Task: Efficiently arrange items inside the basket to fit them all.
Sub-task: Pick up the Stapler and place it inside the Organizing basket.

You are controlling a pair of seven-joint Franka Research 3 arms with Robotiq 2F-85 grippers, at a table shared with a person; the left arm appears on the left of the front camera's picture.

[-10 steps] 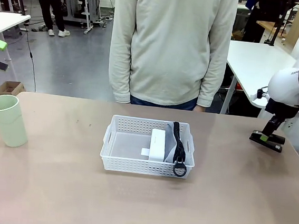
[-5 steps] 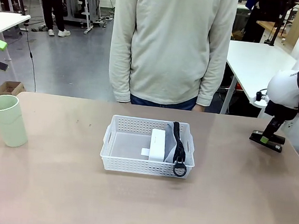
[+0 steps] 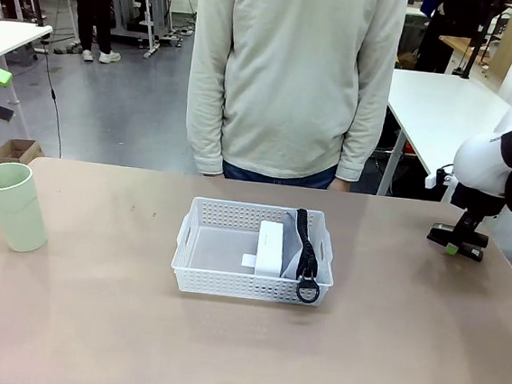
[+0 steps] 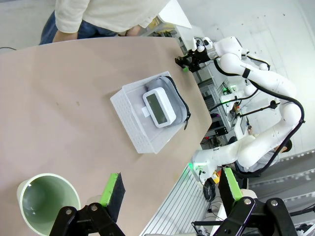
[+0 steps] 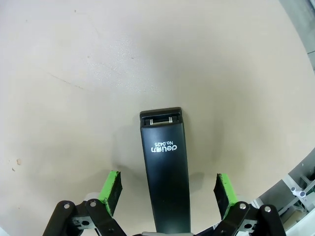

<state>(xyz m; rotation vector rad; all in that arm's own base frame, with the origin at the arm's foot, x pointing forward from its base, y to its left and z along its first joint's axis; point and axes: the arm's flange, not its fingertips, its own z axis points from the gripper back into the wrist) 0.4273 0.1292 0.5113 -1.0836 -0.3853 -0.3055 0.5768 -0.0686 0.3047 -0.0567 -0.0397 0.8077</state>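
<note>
The white perforated basket point(image 3: 197, 257) sits in the middle of the worktop point(image 3: 386, 350), its left half bare. In its right half the small white boxy device point(image 3: 272, 246) stands on edge, screen facing left, beside the grey zip pouch point(image 3: 290, 250), whose black strap point(image 3: 307, 270) hangs over the near rim. The pale green cup point(image 3: 11, 207) stands upright near the left edge, well apart. The black stapler point(image 5: 165, 167) lies flat and closed near the right edge.
</note>
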